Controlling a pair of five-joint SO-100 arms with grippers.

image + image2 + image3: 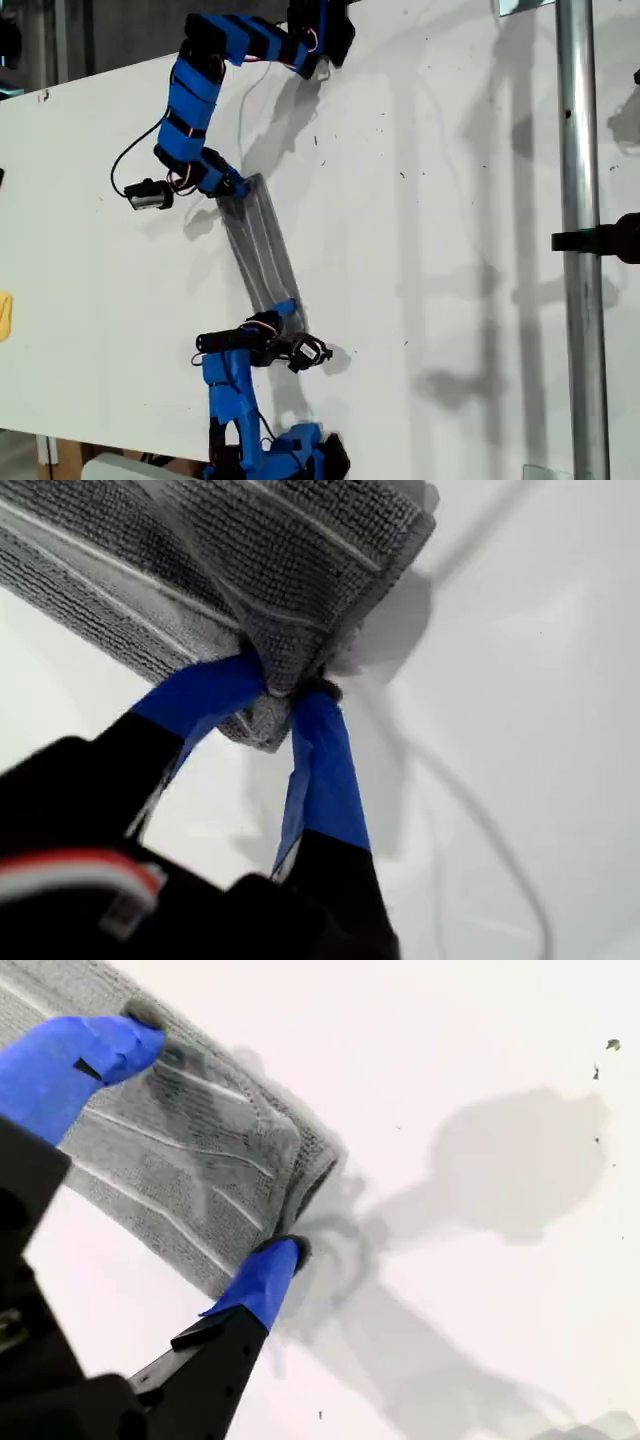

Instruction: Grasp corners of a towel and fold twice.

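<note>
A plain white table [450, 200] fills the exterior view, with a metal pole [578, 250] standing along that view's right and a small yellow object [3, 315] at its left edge. The towel [258, 250] lies near the middle as a narrow, doubled-up grey strip running between the two blue arms, one at each end. My first gripper [285, 690] is clamped tight on a small bunch of cloth at one end. My second gripper [215, 1140] has its jaws spread wide across the other end, one fingertip [110, 1045] on top of the cloth and the other beside its edge, not pinching. My worry is that end: if I lift or pull now, it would stay behind or drag, and the layers could slide apart. The first grip also bites only a little cloth, so a hard tug might pull it free
</note>
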